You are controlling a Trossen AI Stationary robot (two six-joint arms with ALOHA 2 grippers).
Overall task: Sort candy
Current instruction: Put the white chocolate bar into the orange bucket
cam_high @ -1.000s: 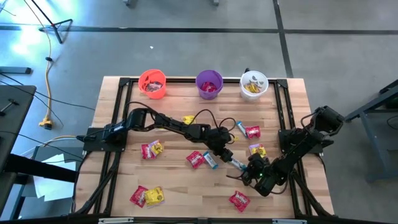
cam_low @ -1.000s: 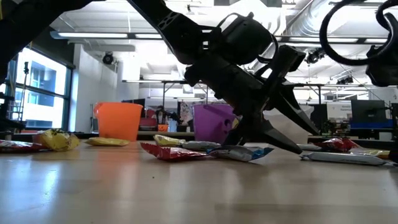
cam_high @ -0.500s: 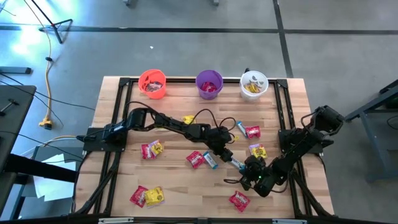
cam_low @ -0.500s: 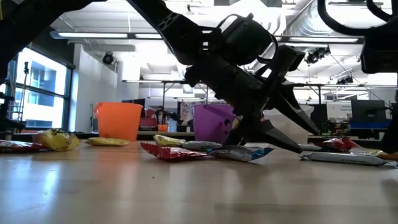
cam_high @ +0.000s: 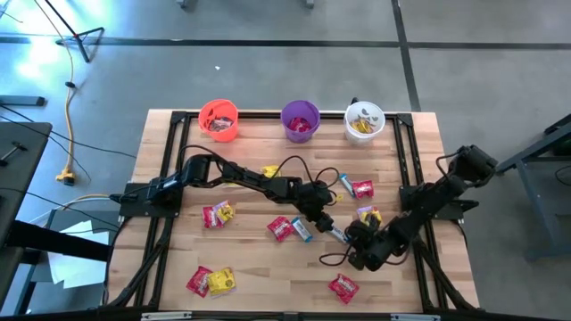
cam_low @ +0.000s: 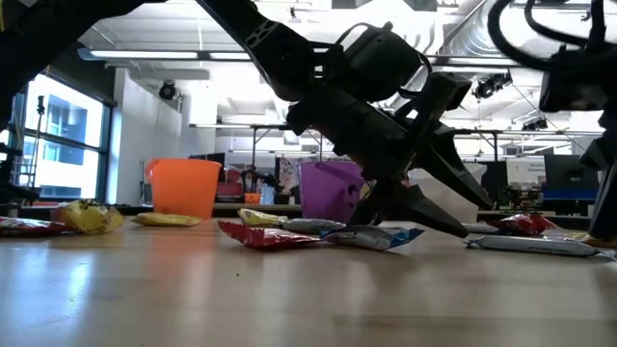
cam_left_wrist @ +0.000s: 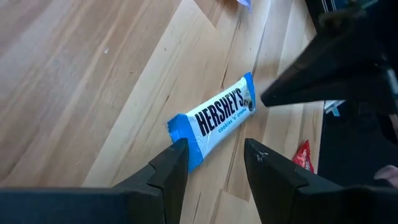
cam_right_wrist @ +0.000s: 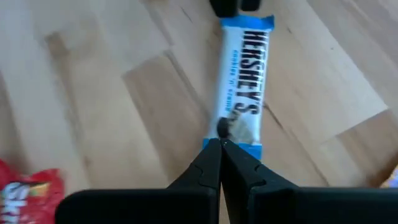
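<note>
A blue-and-white candy bar (cam_left_wrist: 214, 121) lies flat on the wooden table (cam_high: 259, 267), right of centre (cam_high: 336, 234). My left gripper (cam_left_wrist: 214, 158) is open, slanting down from the table's left, one finger on each side of the bar's near end. My right gripper (cam_right_wrist: 219, 149) is shut, with its tips at the bar's other end (cam_right_wrist: 239, 134). In the left wrist view its dark fingers (cam_left_wrist: 311, 81) point at that end. More candy lies loose on the table: red packets (cam_high: 280, 228), yellow packets (cam_high: 217, 213) and another blue bar (cam_high: 303, 231). My left gripper stands astride the bar's end (cam_left_wrist: 186, 140); whether either finger touches the wrapper I cannot tell. My right gripper has its shut fingertips at the bar's opposite end (cam_right_wrist: 245, 140), slanting down from the table's right, along the bar. I cannot tell whether they touch it.
An orange cup (cam_high: 219, 119), a purple cup (cam_high: 300, 120) and a white cup (cam_high: 364, 121) stand in a row at the far edge, each holding candy. Packets (cam_high: 363, 189) lie near the front edge (cam_high: 210, 281) (cam_high: 343, 286) and by the right arm (cam_high: 368, 215).
My right gripper has rolled about its own axis and shifted slightly toward the bar, staying shut. The bar and my left gripper have kept their places.
</note>
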